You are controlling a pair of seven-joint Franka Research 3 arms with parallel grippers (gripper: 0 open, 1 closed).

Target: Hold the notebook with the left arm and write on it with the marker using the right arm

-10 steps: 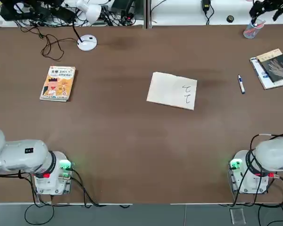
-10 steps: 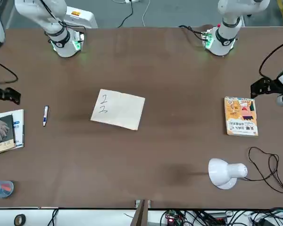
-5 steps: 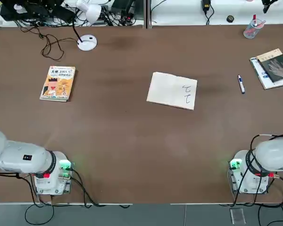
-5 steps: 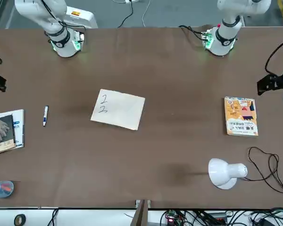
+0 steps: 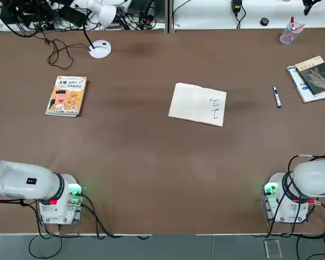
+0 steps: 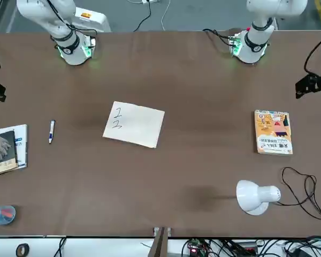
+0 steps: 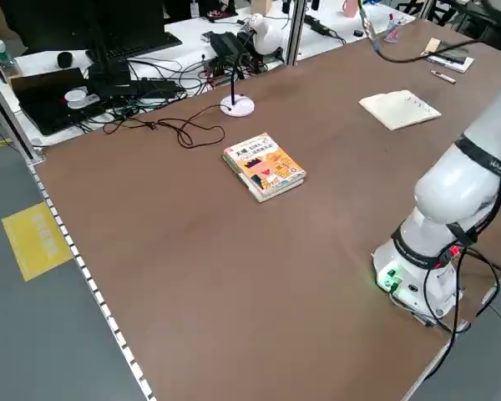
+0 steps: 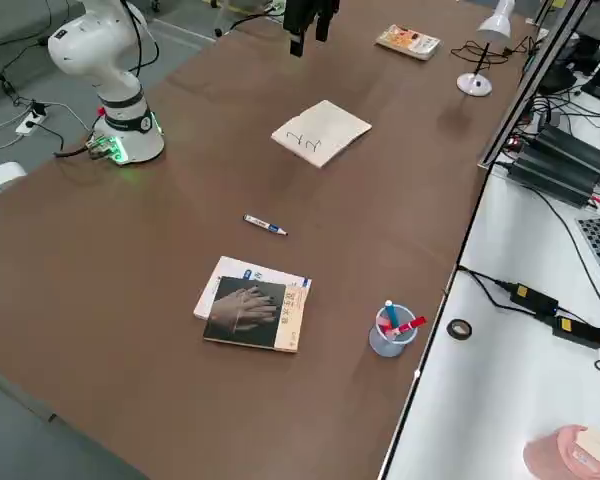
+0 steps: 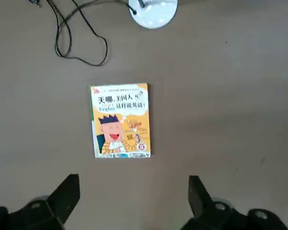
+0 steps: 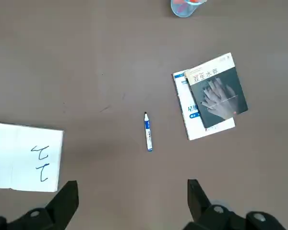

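Notebook: lying open and flat on the surface [image 5: 151, 162], just right of centre in the top view; notebook [image 5: 197, 104] carries two pen marks [image 5: 216, 107] at its right end.
Marker: marker [image 5: 277, 97] lies on the surface at right of the top view, well apart from the notebook and between it and the book stack [image 5: 312, 78]. Not in anyone's grip.
Marker axis: near up-down in the top view, slightly tilted.
My left fingers: left fingers [image 9: 67, 196] spread wide and empty, held high over the yellow book [image 9: 120, 120] and the lamp base [image 9: 153, 9].
My right fingers: right fingers [image 10: 65, 199] spread wide and empty, held high above the marker's end of the surface.
Key relation: marker sits on my right arm's side, so the right arm is nearer. The notebook is also right of centre, a long reach across for my left arm.
Stage, my judgement: marks on the page with the marker down and both hands clear fits writing done and pen put back. It equally fits a page with old marks awaiting another round. I can't tell which.
View differences: right wrist view holds marker [image 10: 148, 132], notebook [image 10: 24, 155], book stack and cup [image 10: 185, 7] together. Left wrist view shows neither task thing. Front view shows both hands only as dark shapes at its left and right edges.
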